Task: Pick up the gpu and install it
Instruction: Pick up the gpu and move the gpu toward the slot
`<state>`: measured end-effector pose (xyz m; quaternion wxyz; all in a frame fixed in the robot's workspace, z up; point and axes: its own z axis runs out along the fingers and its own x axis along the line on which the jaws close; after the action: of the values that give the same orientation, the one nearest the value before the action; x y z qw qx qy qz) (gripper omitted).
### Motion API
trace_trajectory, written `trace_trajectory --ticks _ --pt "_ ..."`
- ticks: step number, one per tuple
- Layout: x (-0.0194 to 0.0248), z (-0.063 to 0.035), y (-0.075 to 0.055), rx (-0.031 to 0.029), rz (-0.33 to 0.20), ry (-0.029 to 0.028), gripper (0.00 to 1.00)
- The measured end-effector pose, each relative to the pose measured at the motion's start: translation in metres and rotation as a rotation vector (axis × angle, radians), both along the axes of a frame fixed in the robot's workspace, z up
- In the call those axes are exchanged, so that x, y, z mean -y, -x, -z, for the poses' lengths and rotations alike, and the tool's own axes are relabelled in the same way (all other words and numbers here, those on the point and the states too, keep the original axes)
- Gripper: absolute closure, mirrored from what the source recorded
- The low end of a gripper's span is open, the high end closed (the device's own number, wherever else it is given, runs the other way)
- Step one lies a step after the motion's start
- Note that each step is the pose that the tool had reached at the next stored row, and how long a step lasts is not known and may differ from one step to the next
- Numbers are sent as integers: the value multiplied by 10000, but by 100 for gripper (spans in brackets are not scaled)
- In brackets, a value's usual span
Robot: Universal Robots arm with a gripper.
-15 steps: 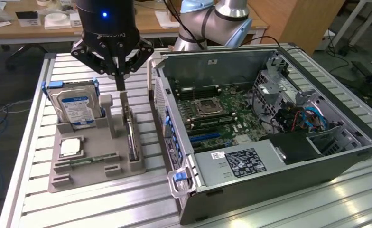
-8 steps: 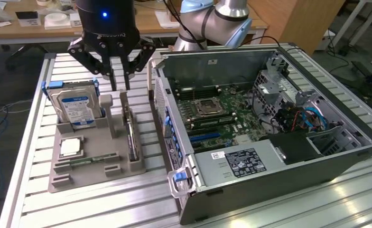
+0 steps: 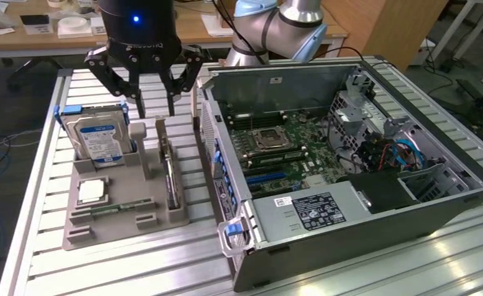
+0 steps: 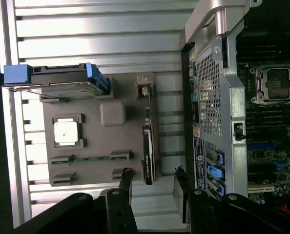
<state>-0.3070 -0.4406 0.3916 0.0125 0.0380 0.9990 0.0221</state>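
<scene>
The gpu (image 3: pixel 170 172) stands on its long edge in a slot of the grey holder tray (image 3: pixel 114 231), a dark thin card with a pale metal bracket at its far end. In the wrist view the gpu (image 4: pixel 148 151) is a narrow dark strip on the holder tray (image 4: pixel 93 144). My gripper (image 3: pixel 156 105) hangs above the tray, over the card's middle and apart from it. Its fingers are open with nothing between them. Seen from the wrist, my gripper (image 4: pixel 153 175) has one fingertip on each side of the card's line.
A silver hard drive (image 3: pixel 100 140) with a blue label stands in blue rails at the tray's back. A processor (image 3: pixel 92 191) and a slim memory stick (image 3: pixel 114 208) lie on the tray. The open computer case (image 3: pixel 438 203) lies at the exterior view's right, its motherboard (image 3: pixel 283 151) exposed.
</scene>
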Motion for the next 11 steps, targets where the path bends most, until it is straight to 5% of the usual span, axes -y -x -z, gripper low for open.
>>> trace_trajectory --ticks 11 --pt "0 130 1 -1 -1 0 53"
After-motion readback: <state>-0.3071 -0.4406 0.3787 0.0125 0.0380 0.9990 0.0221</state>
